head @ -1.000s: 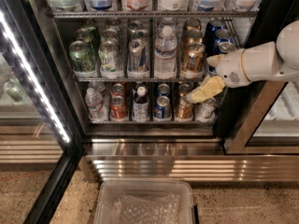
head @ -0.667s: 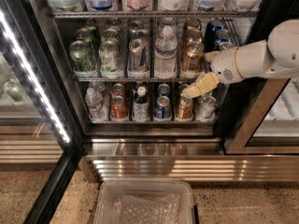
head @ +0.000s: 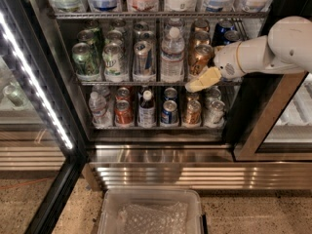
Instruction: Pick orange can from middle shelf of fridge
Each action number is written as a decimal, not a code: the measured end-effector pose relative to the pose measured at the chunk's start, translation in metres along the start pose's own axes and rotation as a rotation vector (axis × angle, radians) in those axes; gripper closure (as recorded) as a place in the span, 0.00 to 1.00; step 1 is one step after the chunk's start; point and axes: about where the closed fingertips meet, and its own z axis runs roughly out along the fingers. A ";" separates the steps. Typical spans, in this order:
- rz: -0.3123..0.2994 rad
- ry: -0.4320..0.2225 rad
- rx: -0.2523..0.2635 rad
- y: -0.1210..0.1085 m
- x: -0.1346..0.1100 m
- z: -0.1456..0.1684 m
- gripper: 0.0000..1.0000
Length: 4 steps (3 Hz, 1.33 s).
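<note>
Gripper [head: 203, 80] sits just below the orange can [head: 199, 57] on the middle shelf [head: 122, 83], fully open

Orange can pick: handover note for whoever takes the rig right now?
End effector: at the front edge of the middle shelf, just below and right of the orange can; contact unclear.
Orange can: tilted at the front of its lane in the fridge, right of the water bottle.
Done: approach to the can.
Left: grasp it, lift it clear of the shelf, pull out.
</note>
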 end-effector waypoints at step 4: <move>0.041 -0.053 0.040 -0.022 0.005 0.023 0.42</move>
